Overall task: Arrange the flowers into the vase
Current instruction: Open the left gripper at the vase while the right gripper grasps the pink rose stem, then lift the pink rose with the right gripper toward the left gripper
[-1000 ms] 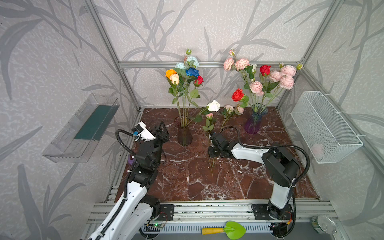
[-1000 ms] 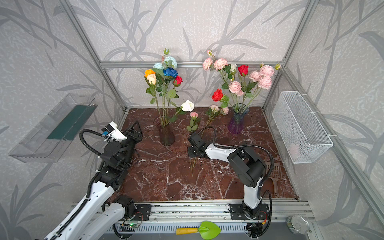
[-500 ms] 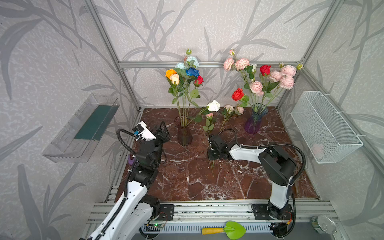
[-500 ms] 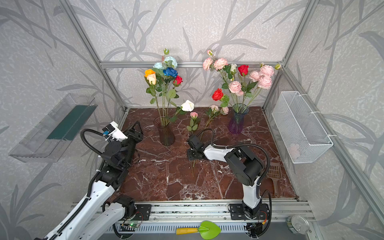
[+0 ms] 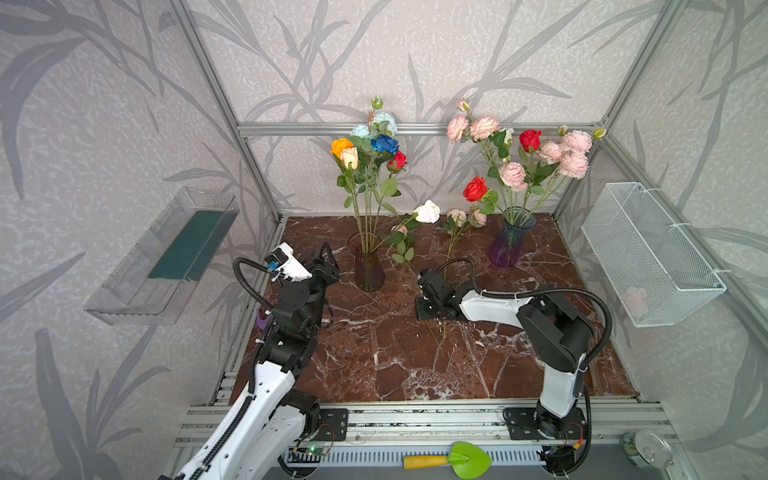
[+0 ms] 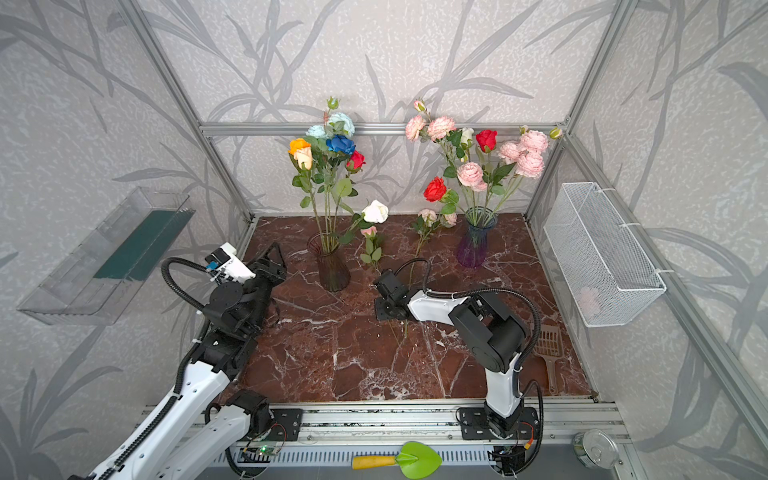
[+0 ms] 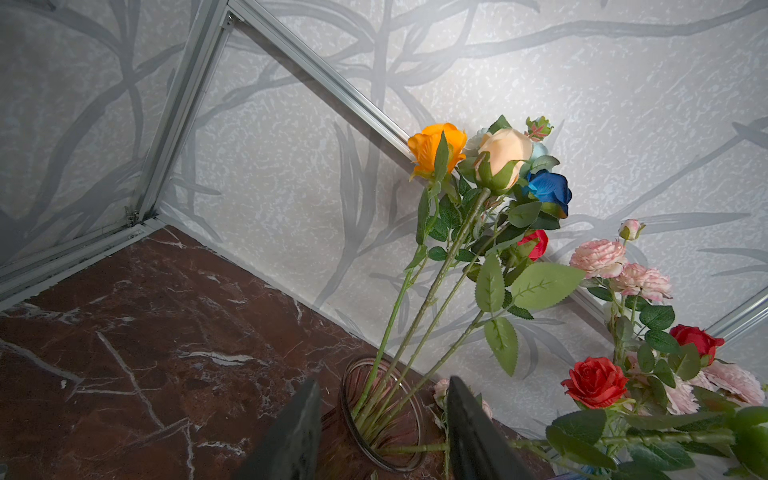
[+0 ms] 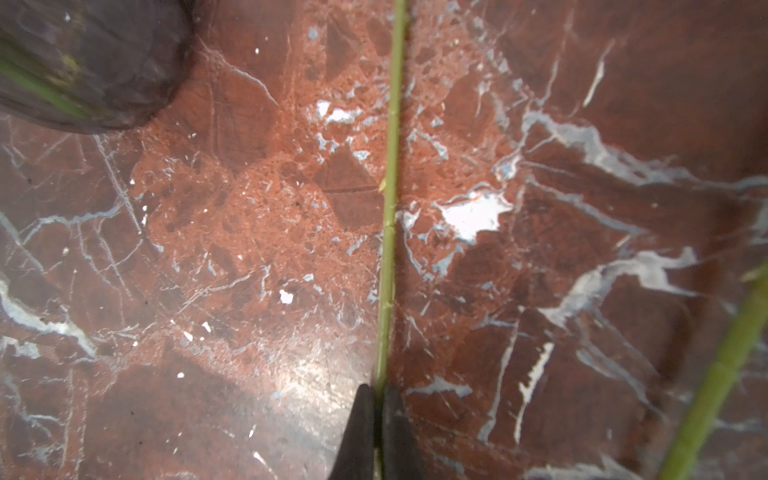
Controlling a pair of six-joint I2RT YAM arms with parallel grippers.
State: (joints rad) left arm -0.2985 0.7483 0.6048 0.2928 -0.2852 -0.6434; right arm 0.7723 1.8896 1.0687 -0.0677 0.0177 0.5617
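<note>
The right tool (image 8: 377, 395) is reaching low over the marble worktop (image 5: 374, 365) and clenching a thin green flower stem (image 8: 390, 208). Its dark fingertips (image 8: 359, 424) are pinching the stem from both sides. The stem is lying flat on the worktop and running straight out ahead of the tool. In both top views the same tool (image 5: 430, 307) (image 6: 388, 307) is sitting right over it. A second stem (image 8: 723, 374) is lying near the tool, apart from the held one. Small pink blooms (image 5: 457, 216) are resting on the worktop well beyond the tool; which bloom belongs to the held stem I cannot tell.

A brown vase (image 5: 368, 270) is standing near the right tool, on the side facing the other arm. It is holding orange, cream, blue and red roses (image 5: 374, 145) upright, while a white rose (image 5: 427, 211) is leaning out toward the right tool's side. A purple vase (image 5: 509, 249) is standing farther back beyond the right tool, carrying frilly pink blooms (image 5: 573, 153) and red roses.

The left tool (image 7: 384, 382) is hovering released, its fingers (image 7: 299, 432) standing apart and gripping nothing. It is facing the brown vase (image 7: 413, 428), which is standing directly ahead of it.
</note>
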